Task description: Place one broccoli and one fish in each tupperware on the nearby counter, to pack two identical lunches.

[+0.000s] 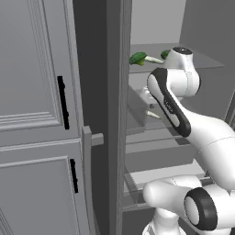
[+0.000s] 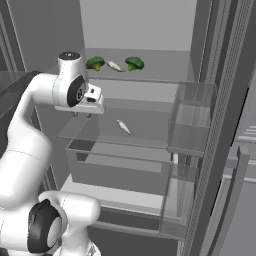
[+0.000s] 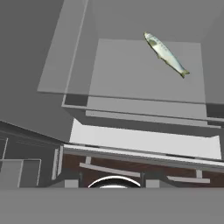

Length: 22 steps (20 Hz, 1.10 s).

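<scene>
I have the end effector (image 2: 81,114) inside the open fridge, grip state unclear; fish (image 3: 166,54) lies on the shelf (image 3: 131,78) below, untouched.

The arm rises from the base, elbow bent, wrist turned down; the gripper (image 2: 81,114) hangs pointing downward, nothing between its fingers.

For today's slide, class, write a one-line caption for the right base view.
White arm reaches into the open fridge, claw above the middle shelf's fish; two broccoli and another fish lie on the top shelf.
</scene>
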Motion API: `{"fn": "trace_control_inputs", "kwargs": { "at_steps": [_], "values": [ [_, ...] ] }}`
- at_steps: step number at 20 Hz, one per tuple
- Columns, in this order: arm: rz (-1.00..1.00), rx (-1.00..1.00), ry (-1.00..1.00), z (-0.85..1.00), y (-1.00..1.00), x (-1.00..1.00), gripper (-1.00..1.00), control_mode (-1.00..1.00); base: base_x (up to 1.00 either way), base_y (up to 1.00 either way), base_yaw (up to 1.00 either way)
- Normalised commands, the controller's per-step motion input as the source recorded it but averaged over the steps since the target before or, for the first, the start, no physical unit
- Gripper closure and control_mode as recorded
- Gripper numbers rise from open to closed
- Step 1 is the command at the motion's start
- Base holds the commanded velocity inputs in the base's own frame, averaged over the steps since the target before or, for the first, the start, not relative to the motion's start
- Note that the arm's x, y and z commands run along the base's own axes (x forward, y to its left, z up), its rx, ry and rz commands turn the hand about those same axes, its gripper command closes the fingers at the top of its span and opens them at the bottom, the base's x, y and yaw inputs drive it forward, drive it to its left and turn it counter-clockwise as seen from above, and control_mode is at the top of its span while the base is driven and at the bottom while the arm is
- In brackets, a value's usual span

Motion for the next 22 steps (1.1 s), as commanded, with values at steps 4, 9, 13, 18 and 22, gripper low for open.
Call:
{"fn": "trace_control_inputs", "kwargs": {
  "at_steps": [4, 9, 13, 18, 22],
  "values": [
    [0.00, 0.00, 0.01, -0.11, -0.01, -0.02, -1.00, -1.00, 0.00, 0.00, 0.00],
    [0.00, 0.00, 0.02, -0.77, -0.20, -0.04, -1.00, -1.00, 0.00, 0.00, 0.00],
    [0.00, -0.07, 0.00, -0.96, -0.33, 0.10, -1.00, -1.00, 0.00, 0.00, 0.00],
    [0.01, -0.01, -0.13, -0.22, -0.54, 0.59, -1.00, -1.00, 0.00, 0.00, 0.00],
    [0.05, 0.00, -0.07, -0.01, -0.38, 0.57, -1.00, -1.00, 0.00, 0.00, 0.00]
  ]
}}
